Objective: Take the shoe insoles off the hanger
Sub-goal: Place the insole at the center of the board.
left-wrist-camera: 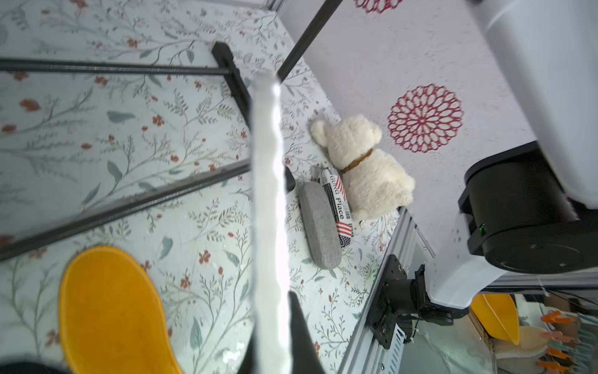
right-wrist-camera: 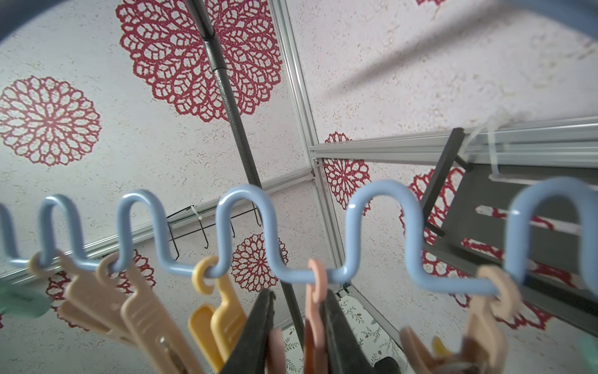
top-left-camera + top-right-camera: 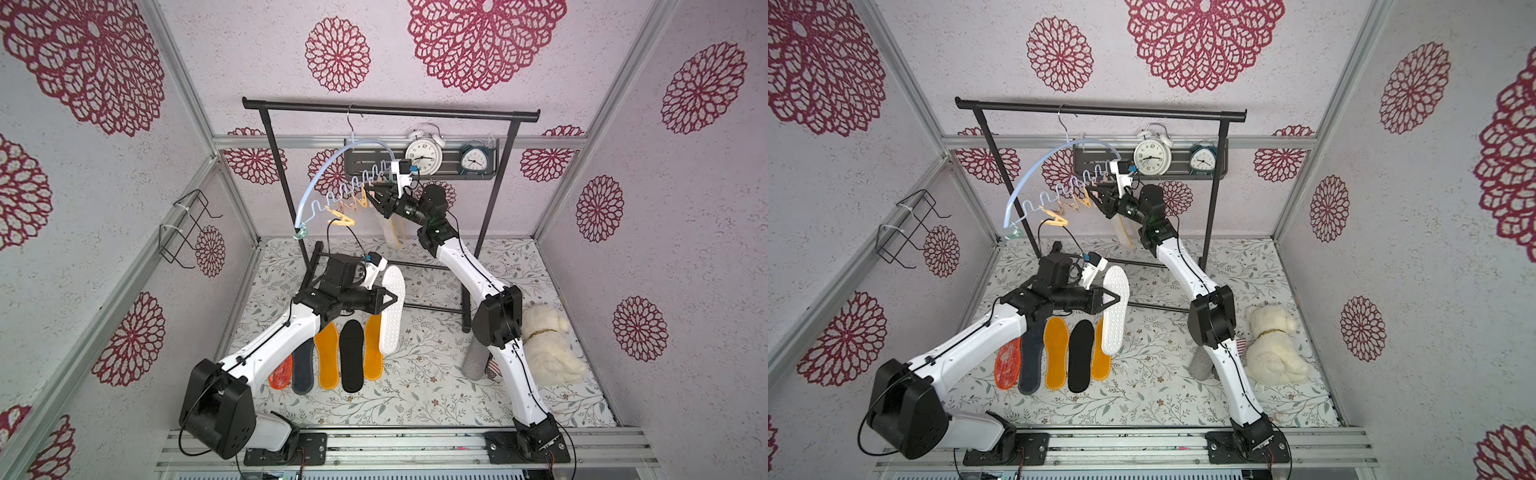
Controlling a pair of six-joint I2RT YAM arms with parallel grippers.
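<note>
You're most of the way: five insoles (image 3: pixel 352 357) lie in a row on the table (image 3: pixel 436 374) at the hanger's (image 2: pixel 385 189) six o'clock, the left gripper (image 3: pixel 391 297) pinches a sixth, pale insole (image 3: pixel 392 332) above them, and the right gripper (image 3: pixel 370 193) squeezes the pink clothespin (image 2: pixel 315 291) over a hanging insole (image 3: pixel 391 237).

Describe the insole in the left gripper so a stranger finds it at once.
Before the black garment rack on the floral table lies a row of insoles. At the row's right end the left gripper grips the whitish insole. Its neighbour is a yellow insole, then comes a black insole.
</note>
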